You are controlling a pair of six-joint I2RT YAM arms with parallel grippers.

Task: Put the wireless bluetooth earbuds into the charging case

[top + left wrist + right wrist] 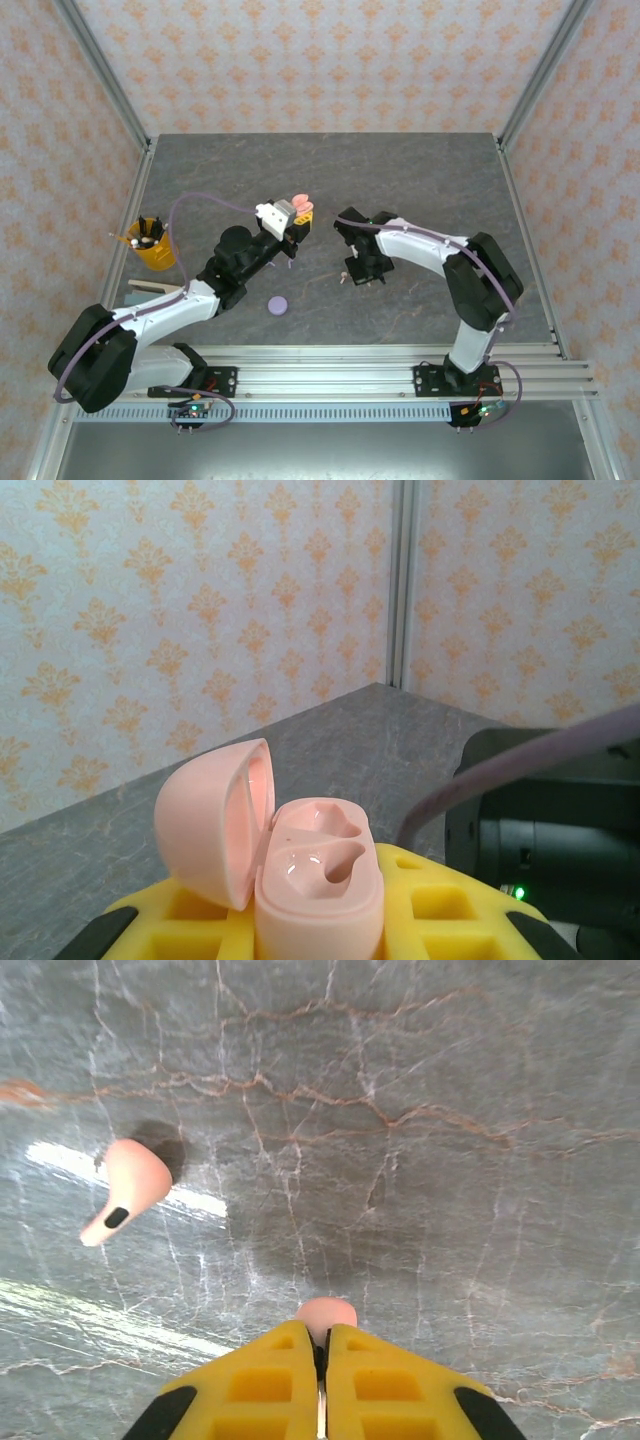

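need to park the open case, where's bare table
Bare: the whole far strip of table along the back wall, and the near middle between the lilac case and right arm. Crowded: left edge by the yellow pen cup; a loose pink earbud lies centre.

This is a robot test cell in a lab, dressed up as a room: patterned wallpaper panels (300, 60) framed by bare metal posts (100, 70) box in a stone-look table (400, 180). The left arm (165, 312) and right arm (480, 275) are bolted to an aluminium rail (330, 375) at its near edge.

Overhead looking down, wrist close-ups, shared table (420, 180)
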